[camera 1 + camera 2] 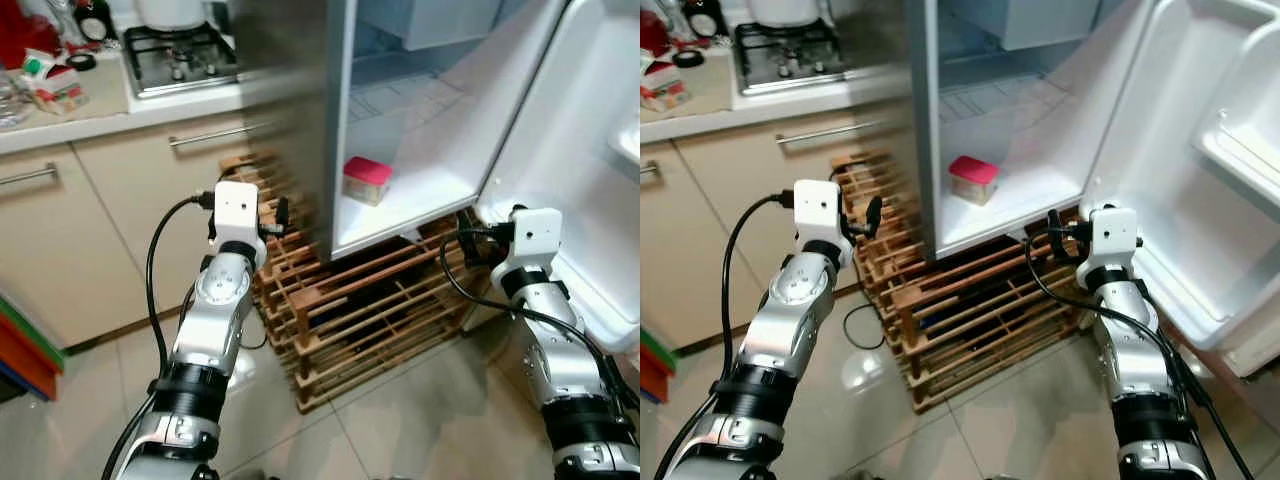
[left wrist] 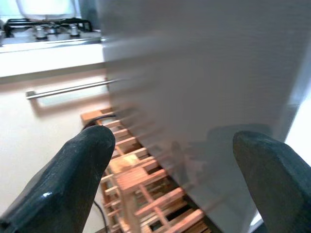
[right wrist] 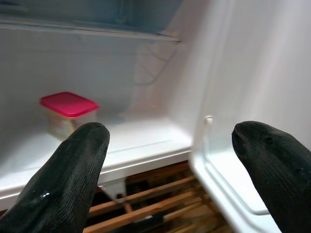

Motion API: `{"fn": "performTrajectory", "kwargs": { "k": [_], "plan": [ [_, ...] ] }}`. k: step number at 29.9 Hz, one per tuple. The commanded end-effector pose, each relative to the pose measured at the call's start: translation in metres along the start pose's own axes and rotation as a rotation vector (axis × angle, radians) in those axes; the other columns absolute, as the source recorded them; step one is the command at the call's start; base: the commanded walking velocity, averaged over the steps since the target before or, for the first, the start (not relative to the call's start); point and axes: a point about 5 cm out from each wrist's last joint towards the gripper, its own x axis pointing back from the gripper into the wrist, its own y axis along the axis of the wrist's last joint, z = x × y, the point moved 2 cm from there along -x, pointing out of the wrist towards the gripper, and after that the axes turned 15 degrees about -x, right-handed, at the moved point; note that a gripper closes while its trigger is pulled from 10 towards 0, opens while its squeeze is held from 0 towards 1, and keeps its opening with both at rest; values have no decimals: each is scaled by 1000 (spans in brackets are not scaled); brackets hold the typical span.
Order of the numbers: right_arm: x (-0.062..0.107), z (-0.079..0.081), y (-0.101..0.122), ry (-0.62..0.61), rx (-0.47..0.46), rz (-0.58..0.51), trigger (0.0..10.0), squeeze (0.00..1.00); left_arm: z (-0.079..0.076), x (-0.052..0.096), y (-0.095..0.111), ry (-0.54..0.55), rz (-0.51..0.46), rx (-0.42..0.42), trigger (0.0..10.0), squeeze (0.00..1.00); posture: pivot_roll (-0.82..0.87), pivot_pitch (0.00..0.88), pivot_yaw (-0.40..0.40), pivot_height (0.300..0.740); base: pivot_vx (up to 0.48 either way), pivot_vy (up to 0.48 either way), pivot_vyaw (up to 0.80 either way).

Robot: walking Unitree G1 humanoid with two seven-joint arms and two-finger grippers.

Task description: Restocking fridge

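I am viewing the container (image 1: 366, 180), a small tub with a red lid, which is sitting on the lowest shelf (image 1: 420, 205) of the open fridge (image 1: 330, 120), near the shelf's front edge and toward the robot's left side of the compartment. The fridge door (image 1: 590, 170) is standing swung open to the right. A wooden rack (image 1: 370, 310) is sitting on the tiled floor (image 1: 420, 420) directly under the fridge body.

I am holding the right gripper (image 3: 170, 160) in front of the lower shelf edge, beside the door hinge, with its fingers (image 3: 63, 184) spread wide and holding nothing. The left gripper (image 2: 175, 170) is hovering beside the fridge's outer left wall, above the rack, fingers likewise spread and empty. Cabinets (image 1: 130, 210) and a gas hob (image 1: 180, 55) are lying farther left.
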Motion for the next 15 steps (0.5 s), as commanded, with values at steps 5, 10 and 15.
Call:
{"fn": "performTrajectory", "kwargs": {
  "k": [5, 10, 15],
  "plan": [
    [-1, 1, -2, -2, -6, 7, 10000, 0, 1, 5, 12, 7, -55, 17, 10000, 0, 45, 0, 5, 740, 0, 0, 0],
    [-1, 0, -5, -4, -8, 14, 10000, 0, 1, 6, 18, 2, -84, 5, 10000, 0, 47, 0, 5, 740, 0, 0, 0],
    [0, -3, -6, -11, -5, 18, 10000, 0, -1, 5, 20, -10, -84, 10, 10000, 0, 44, 0, 5, 740, 0, -355, 0]
  ]
}}
